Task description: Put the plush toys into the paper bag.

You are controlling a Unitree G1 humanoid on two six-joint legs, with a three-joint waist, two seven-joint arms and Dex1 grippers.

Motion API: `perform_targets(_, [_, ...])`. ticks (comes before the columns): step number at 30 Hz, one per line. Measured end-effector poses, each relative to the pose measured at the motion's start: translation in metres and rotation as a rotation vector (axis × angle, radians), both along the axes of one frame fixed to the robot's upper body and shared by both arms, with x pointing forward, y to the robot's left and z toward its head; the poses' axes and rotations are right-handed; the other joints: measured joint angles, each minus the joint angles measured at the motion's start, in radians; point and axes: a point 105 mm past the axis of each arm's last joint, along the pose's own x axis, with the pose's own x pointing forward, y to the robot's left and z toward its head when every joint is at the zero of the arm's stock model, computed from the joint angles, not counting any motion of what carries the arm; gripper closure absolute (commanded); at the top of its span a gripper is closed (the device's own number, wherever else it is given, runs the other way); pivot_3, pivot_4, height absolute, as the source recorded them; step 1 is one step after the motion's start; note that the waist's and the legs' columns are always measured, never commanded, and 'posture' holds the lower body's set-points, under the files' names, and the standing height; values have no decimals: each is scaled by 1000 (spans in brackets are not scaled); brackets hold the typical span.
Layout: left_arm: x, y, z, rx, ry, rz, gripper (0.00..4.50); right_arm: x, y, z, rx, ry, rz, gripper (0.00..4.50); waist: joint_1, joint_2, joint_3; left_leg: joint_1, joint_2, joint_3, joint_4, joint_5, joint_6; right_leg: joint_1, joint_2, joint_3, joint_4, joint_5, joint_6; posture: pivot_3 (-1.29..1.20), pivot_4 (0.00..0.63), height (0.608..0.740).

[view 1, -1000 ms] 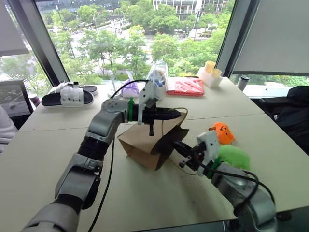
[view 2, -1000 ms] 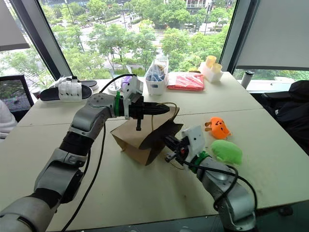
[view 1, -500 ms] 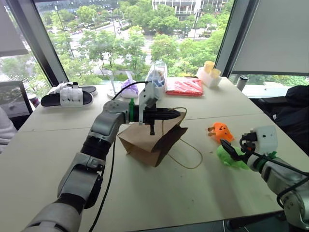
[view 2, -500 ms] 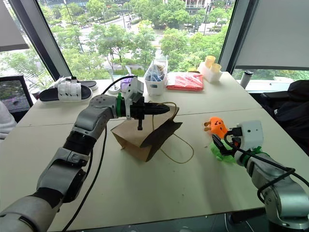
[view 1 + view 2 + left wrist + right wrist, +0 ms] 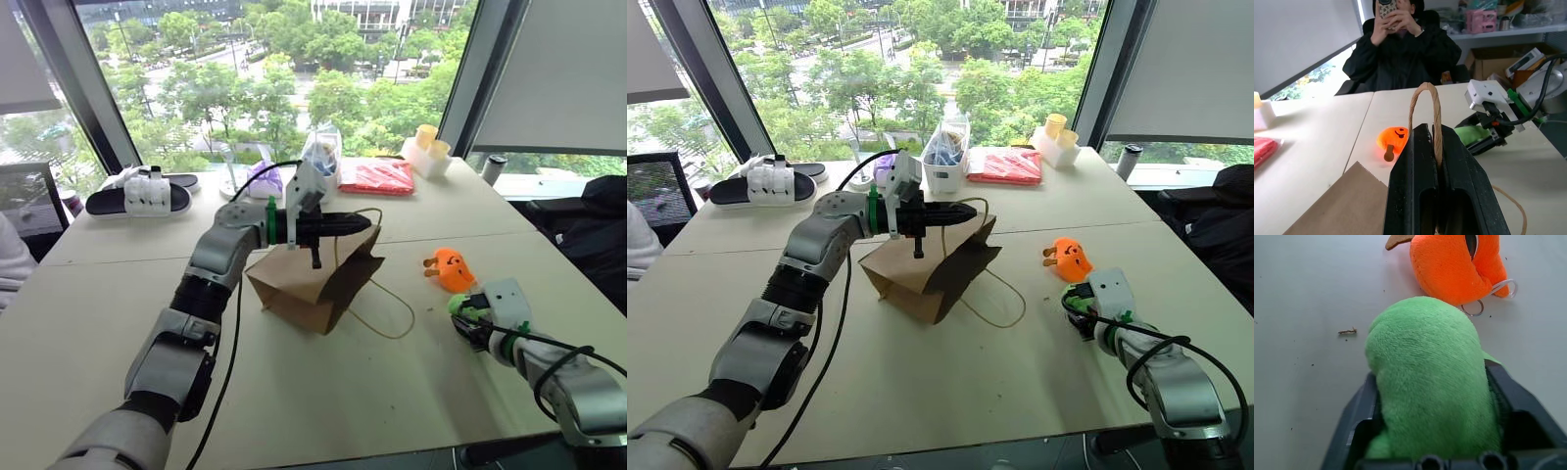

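The green plush toy (image 5: 1432, 382) sits squarely between the right gripper's (image 5: 1080, 305) two black fingers, which are closing on its sides but are not yet clamped on it, while it rests low at the table (image 5: 323, 392). Just past those fingertips lies the orange plush toy (image 5: 1457, 264), close to the green one, a small metal ring beside it. Neither toy is in the paper bag (image 5: 309, 284) yet.

The bag stands well off to the left of that gripper, tilted with its mouth toward the toys. The left gripper (image 5: 1437, 147) is clenched tight on one cord handle (image 5: 1425, 112), the loop rising out between its fingers, holding that side of the bag up. The other handle (image 5: 387, 313) trails loose on the table.

The step in hand looks like the pick-up of the green toy. Next, the right arm probably needs to lift it, carry it across to the bag's mouth, and let go inside while the left keeps the opening raised.

A person sits across the table in the left wrist view.
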Motion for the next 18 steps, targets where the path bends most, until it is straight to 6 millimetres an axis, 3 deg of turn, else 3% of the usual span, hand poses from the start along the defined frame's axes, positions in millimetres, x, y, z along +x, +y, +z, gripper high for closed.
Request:
perform_targets(3, [0, 1, 1, -7, 6, 1, 4500, 0, 0, 2, -2, -10, 9, 4472, 0, 0, 0, 0, 0, 0, 0, 0, 0, 1, 0, 0, 0, 0, 0, 0, 150, 740])
perform_targets(8, [0, 0, 1, -10, 12, -2, 4500, -2, 4, 12, 15, -64, 65, 4472, -1, 0, 0, 0, 0, 0, 0, 0, 0, 0, 0, 0, 0, 0, 0, 0, 150, 740])
perform_targets(13, [0, -7, -6, -18, 70, -43, 4500, -5, 75, 114, -5, -433, 498, 4472, -7, 0, 1, 1, 1, 0, 0, 0, 0, 0, 2, 0, 0, 0, 1, 0, 150, 740])
perform_targets(14, [0, -7, -6, -16, 75, -55, 4500, -9, 88, 125, -36, -470, 576, 4472, -5, -1, 1, 1, 1, 0, 0, 0, 0, 1, 2, 0, 0, 0, 1, 0, 150, 740])
perform_targets(16, [-2, -8, -3, -18, 80, -83, 4500, -13, 111, 128, -67, -479, 704, 4472, -4, -3, 1, 1, 2, 0, 0, 0, 0, 2, 3, 0, -2, 0, 1, 0, 150, 740])
perform_targets(18, [-4, -8, -1, -21, 86, -105, 4500, -13, 126, 119, -71, -447, 785, 4472, 0, -4, 1, -1, 1, -1, 2, 0, 0, 2, 3, 0, -2, 0, 1, 0, 150, 740])
